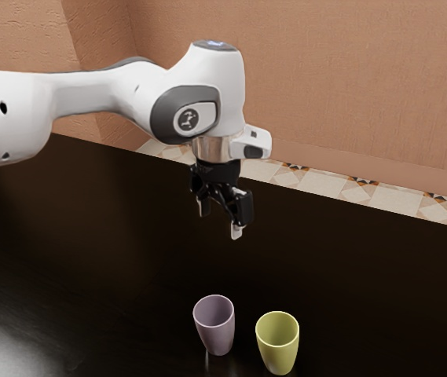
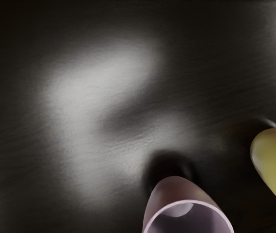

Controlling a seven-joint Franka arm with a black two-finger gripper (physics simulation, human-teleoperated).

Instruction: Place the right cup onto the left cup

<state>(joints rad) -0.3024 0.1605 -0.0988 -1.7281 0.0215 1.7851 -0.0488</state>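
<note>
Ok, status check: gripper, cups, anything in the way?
Gripper open, holding nothing, above cup height. Purple cup and yellow-green cup upright, apart, unstacked. No obstruction seen.

Above the pale-tipped, black two-finger gripper sits a silvery metal collar; beyond it, the rounded white arm has a dark grey joint ring, round black holes and a circular logo.

Between the end effector and the rims of the purple cup and the yellow-green cup there is free air, but these two upright obstacles on the bench leave only a narrow gap between them.
</note>
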